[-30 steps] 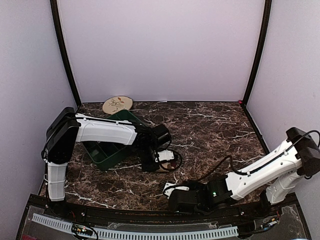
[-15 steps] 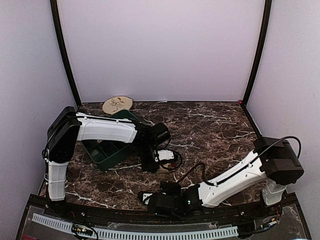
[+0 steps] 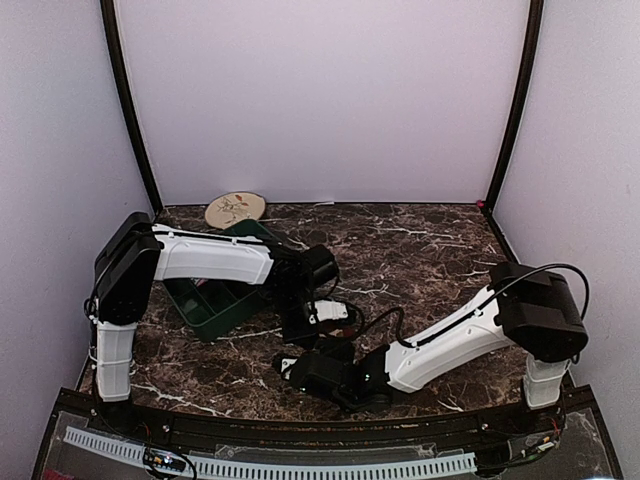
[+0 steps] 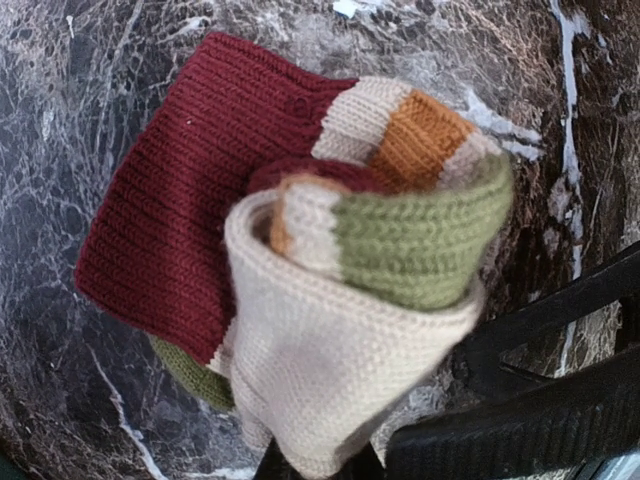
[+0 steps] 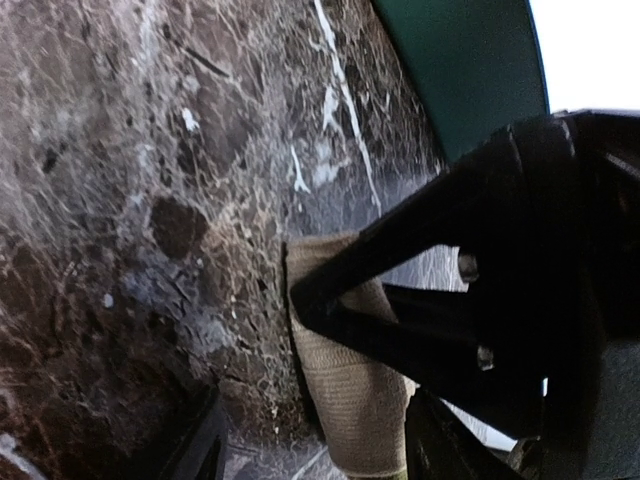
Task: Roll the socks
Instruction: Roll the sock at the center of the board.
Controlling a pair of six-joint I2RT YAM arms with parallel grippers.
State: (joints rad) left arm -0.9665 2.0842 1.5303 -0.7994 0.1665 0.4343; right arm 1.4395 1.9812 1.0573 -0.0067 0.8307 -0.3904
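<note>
Since a second ago the right arm [image 3: 450,340] has swung in from the right side of the bench [image 3: 430,250]. Its elbow has folded back and its front end has slid left along the near edge, until it sits just near of the left arm's tip. The left arm [image 3: 210,257] has hardly stirred.

The left pincer [image 3: 304,328] points down at the middle of the bench with its jaws drawn narrow, clamped on the striped sock [image 4: 300,280]. From its own camera the sock is a loose bundle. A cream fold is on top, with green and orange bands tucked inside, and a dark red part is spread flat on the marble to the left. The fingers themselves are mostly buried under the cream cloth.

The right pincer [image 5: 318,440] lies low over the bench with its jaws standing wide. In its own view a strip of cream cloth runs down between the two fingers, with bare marble showing beside it. The left pincer's black frame crosses in front of that strip. I cannot tell whether either right finger touches the cloth.

Left of both pincers sits a dark green bin [image 3: 205,310], partly under the left arm. At the far left edge, by the back wall, lies a round patterned plate [image 3: 236,209].
</note>
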